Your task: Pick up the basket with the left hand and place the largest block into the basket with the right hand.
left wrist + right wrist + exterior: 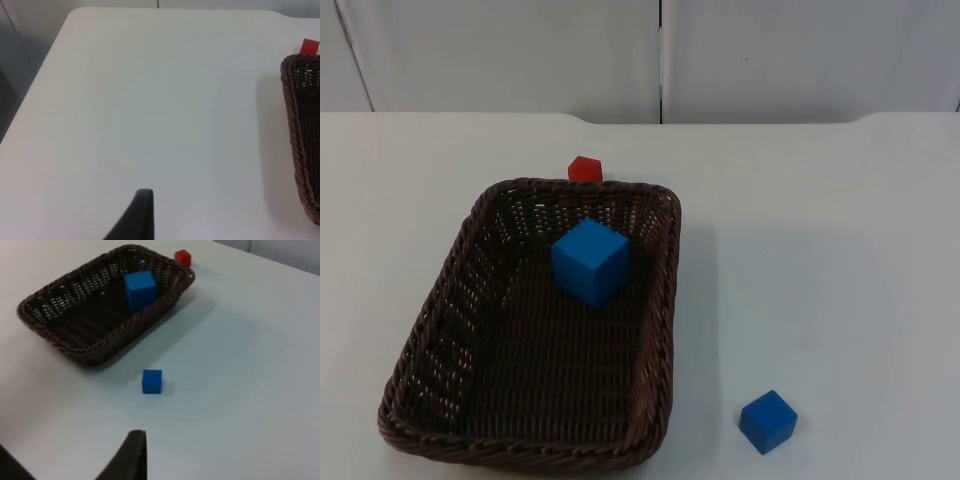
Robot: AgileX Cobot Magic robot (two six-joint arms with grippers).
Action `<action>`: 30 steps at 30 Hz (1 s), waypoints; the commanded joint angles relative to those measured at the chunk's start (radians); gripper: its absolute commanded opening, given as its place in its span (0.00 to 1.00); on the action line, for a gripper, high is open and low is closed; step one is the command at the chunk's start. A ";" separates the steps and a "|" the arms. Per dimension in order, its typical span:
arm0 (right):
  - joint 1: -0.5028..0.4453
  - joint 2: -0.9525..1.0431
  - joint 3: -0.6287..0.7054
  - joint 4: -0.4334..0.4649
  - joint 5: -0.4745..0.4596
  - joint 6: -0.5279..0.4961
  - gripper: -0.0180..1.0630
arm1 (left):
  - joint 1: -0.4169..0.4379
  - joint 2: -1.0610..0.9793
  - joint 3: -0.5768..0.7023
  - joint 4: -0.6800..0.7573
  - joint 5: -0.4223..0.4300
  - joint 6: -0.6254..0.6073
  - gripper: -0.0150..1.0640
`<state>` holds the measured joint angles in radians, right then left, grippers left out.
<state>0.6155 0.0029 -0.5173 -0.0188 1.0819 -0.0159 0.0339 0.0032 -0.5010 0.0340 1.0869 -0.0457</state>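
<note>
A dark brown wicker basket (660,300) stands on the white table, left of centre. A large blue block (590,262) lies inside it near its far end; the right wrist view has the same block (140,289) in the basket (75,345). A smaller blue block (767,421) rests on the table to the basket's right (151,381). A small red block (585,169) sits just behind the basket's far rim (183,257). The left wrist view catches the basket's edge (300,135) and the red block (309,47). One black fingertip (137,217) of the left gripper hangs over bare table, and one black fingertip (129,456) of the right gripper hangs short of the small blue block.
The grey partition wall (660,55) closes the table's far side. The table's left edge (30,95) runs past the left gripper. Bare white table (820,230) stretches right of the basket.
</note>
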 commanded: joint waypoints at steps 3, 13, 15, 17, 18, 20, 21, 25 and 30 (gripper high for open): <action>-0.065 -0.003 0.003 0.002 -0.005 -0.001 0.99 | 0.002 -0.003 0.004 0.002 -0.012 -0.001 0.99; -0.235 -0.003 0.003 0.002 -0.005 -0.001 0.99 | 0.002 -0.003 0.004 0.002 -0.012 -0.001 0.99; -0.254 -0.003 0.003 0.002 -0.005 -0.001 0.99 | 0.002 -0.003 0.004 0.002 -0.012 -0.001 0.99; -0.296 -0.003 0.003 0.002 -0.005 -0.001 0.99 | 0.002 -0.003 0.004 0.002 -0.012 -0.001 0.99; -0.311 -0.003 0.003 0.002 -0.005 -0.001 0.99 | 0.002 -0.003 0.004 0.002 -0.012 -0.001 0.99; -0.339 -0.003 0.003 0.002 -0.005 -0.001 0.99 | 0.002 -0.003 0.004 0.002 -0.012 -0.001 0.99; -0.339 -0.003 0.003 0.002 -0.005 -0.001 0.99 | 0.002 -0.003 0.004 0.002 -0.012 -0.001 0.99; -0.394 -0.003 0.003 0.002 -0.005 -0.001 0.99 | 0.002 -0.003 0.004 0.002 -0.012 -0.001 0.99; -0.461 -0.003 0.003 0.002 -0.005 -0.001 0.99 | 0.002 -0.003 0.004 0.002 -0.012 -0.001 0.99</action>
<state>0.1879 0.0029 -0.5173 -0.0188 1.0819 -0.0158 0.0339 0.0032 -0.5010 0.0340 1.0869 -0.0457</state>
